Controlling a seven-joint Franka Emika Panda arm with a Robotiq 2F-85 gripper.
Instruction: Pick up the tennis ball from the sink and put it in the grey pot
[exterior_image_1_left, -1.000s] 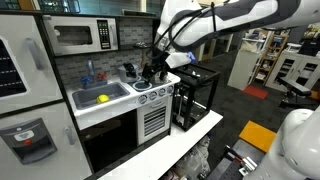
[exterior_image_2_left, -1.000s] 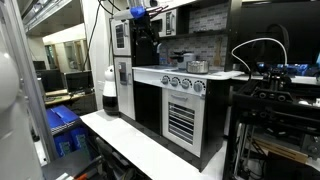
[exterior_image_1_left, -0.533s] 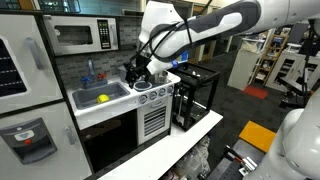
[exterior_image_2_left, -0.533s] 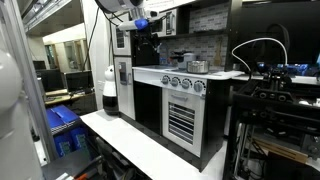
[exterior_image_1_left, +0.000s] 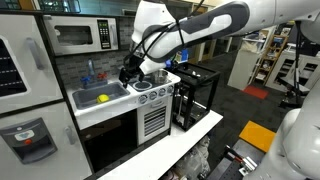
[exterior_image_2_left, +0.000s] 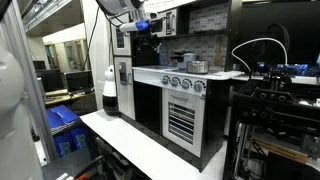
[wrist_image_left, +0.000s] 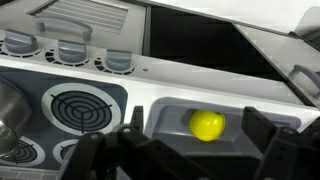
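Tennis ball (wrist_image_left: 207, 124) lies on the floor of the sink (wrist_image_left: 170, 118), untouched; the wrist view shows it beyond the gap between the two fingers of your gripper (wrist_image_left: 188, 158). Your gripper is spread wide and holds nothing. In an exterior view the gripper (exterior_image_1_left: 128, 72) hangs above the table (exterior_image_1_left: 98, 111), over the end of the sink that adjoins the stove, well above the ball. Beside the sink, the wrist view shows a round burner (wrist_image_left: 83, 108) and, past it, a row of knobs (wrist_image_left: 70, 50). Grey pot (wrist_image_left: 8, 108) appears only as a curved metal wall cut by that view's edge, well apart from the ball.
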